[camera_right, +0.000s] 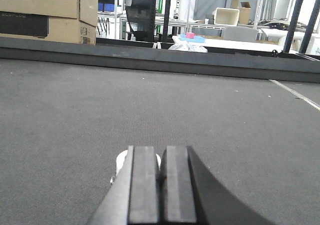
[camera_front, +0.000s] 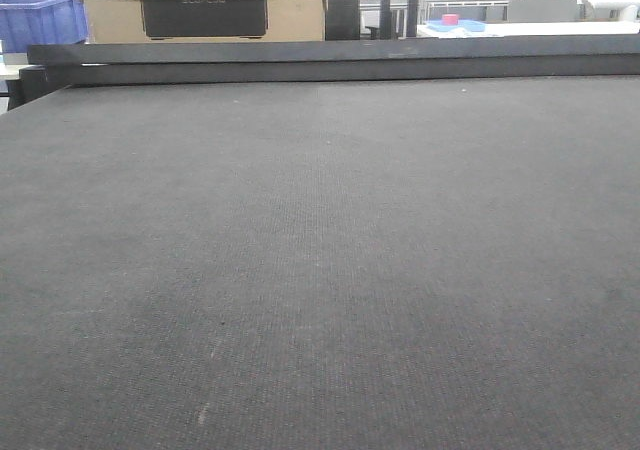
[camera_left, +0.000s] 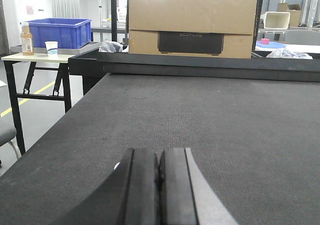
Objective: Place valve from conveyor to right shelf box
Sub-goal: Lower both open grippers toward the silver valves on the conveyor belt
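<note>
Grey woven cloth of the conveyor [camera_front: 320, 270] fills the front view from side to side, with a dark rail [camera_front: 330, 62] running across the top of the frame. The valve shows in none of the three views.

In the left wrist view, a bench [camera_left: 30, 57] stands at the upper left, off the belt. It carries a bottle [camera_left: 26, 39], then a cup [camera_left: 51, 47], then a blue crate [camera_left: 60, 32]. A cardboard box [camera_left: 192, 15] sits at the upper middle, behind the rail.

At the bottom centre the left claw [camera_left: 159, 185] hangs low over the belt, its two black fingers pressed together on nothing.

In the right wrist view the right claw [camera_right: 161, 185] is likewise closed on nothing, low over the belt. A small white patch [camera_right: 120, 162] peeks out at its left side; what it is cannot be told.
</note>
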